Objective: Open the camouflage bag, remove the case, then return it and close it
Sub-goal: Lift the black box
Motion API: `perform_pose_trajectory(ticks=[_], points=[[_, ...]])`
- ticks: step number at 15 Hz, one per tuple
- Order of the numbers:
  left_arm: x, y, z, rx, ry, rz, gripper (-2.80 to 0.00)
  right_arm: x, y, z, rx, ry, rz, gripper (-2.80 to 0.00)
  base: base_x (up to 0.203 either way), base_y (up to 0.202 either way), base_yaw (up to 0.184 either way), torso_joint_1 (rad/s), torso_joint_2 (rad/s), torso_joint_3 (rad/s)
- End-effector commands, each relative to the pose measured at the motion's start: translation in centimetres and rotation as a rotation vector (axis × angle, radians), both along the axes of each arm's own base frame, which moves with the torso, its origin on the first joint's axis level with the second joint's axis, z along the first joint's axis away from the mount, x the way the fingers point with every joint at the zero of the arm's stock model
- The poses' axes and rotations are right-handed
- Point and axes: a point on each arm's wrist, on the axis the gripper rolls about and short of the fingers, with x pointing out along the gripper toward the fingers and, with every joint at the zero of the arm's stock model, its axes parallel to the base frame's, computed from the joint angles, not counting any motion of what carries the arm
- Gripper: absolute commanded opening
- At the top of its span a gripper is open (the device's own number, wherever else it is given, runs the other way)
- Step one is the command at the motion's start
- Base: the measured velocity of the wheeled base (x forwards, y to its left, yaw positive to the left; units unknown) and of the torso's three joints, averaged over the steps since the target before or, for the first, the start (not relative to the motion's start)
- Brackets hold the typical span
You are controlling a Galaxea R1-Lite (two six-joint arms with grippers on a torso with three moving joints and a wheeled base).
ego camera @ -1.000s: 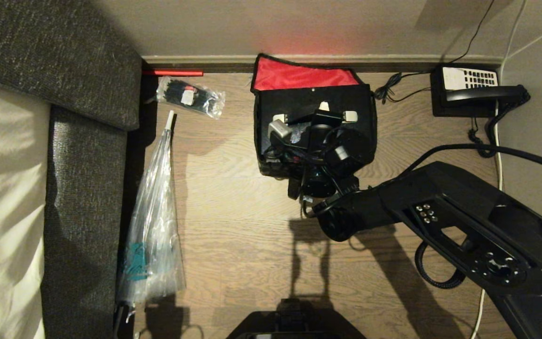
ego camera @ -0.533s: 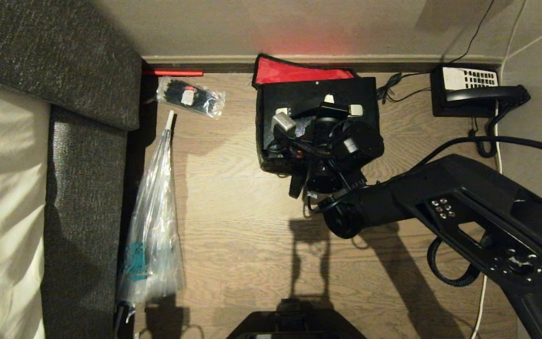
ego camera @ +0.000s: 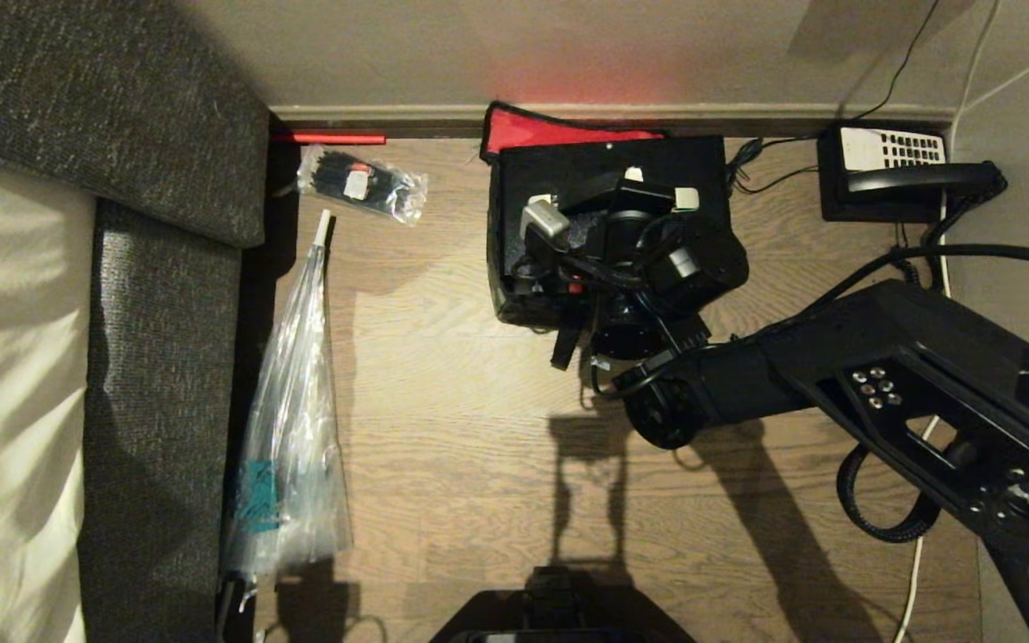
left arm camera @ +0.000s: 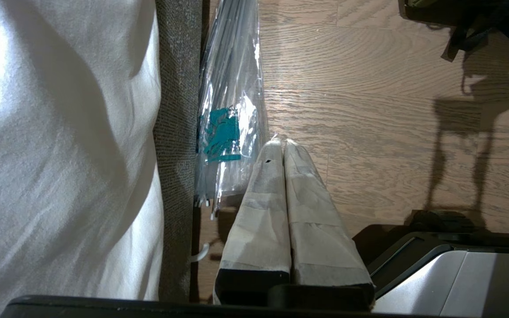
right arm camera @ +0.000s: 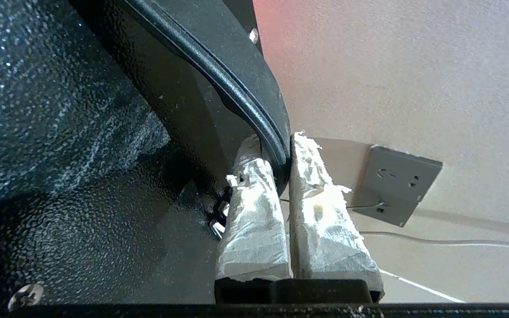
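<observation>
Black and glossy, the flat rectangular hard case (ego camera: 608, 165) lies crosswise at upper centre, its handle pinched in the right pincer (right arm camera: 281, 152) above the open camouflage bag (ego camera: 514, 304).

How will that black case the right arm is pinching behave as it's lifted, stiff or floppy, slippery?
The case probably stays stiff: its edges look straight though the right gripper pinches only its handle. Its pebbled, glossy shell may slip or swing.
</observation>
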Motion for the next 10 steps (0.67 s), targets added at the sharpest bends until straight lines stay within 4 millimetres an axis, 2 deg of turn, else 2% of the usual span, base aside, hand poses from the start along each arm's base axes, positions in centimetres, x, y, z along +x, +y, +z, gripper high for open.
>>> perform_pose_trajectory(ticks=[1,10], points=[[0.01,0.0,-0.04,-0.001,0.001,0.0,-2.8,-0.4,-0.24,0.48,0.002,-0.006,-0.005,-2.8,0.0,0.0,0.0,0.0,0.0,0.0],[-0.01,0.0,0.0,0.0,-0.002,0.0,-2.8,-1.37,-1.08,1.48,-0.002,-0.004,-0.006,-2.8,0.0,0.0,0.0,0.0,0.0,0.0]])
